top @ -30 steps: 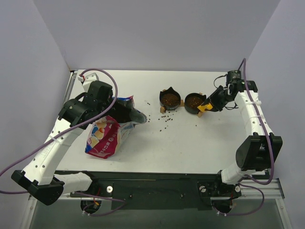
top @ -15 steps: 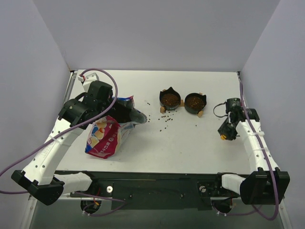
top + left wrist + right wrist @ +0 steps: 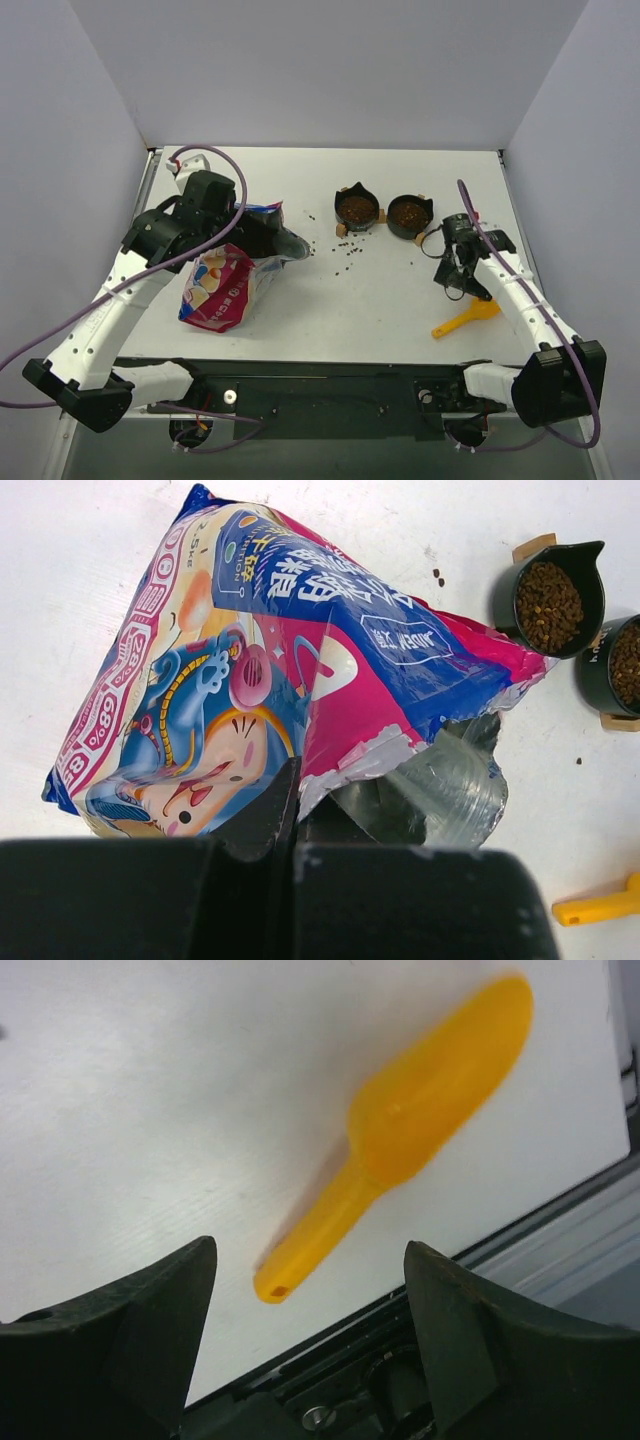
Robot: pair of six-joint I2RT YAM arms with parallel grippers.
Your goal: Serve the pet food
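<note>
The pet food bag (image 3: 225, 285) lies at the table's left, its torn mouth open toward the bowls; it also shows in the left wrist view (image 3: 250, 670). My left gripper (image 3: 245, 240) is shut on the bag's torn edge by its mouth (image 3: 292, 790). Two black bowls (image 3: 357, 210) (image 3: 407, 214) hold brown kibble, and loose pellets (image 3: 340, 246) lie scattered in front of them. The yellow-orange scoop (image 3: 465, 319) lies free on the table near the front right; it also shows in the right wrist view (image 3: 400, 1130). My right gripper (image 3: 452, 280) is open and empty above it (image 3: 310, 1290).
The table's front edge and the black rail (image 3: 520, 1260) run just beyond the scoop. The right wall stands close to the right arm. The scoop's handle (image 3: 595, 905) shows in the left wrist view's corner.
My right gripper carried the scoop from the right bowl toward the front right, let it go, and now hovers open over it. The left arm and bag stay still.
</note>
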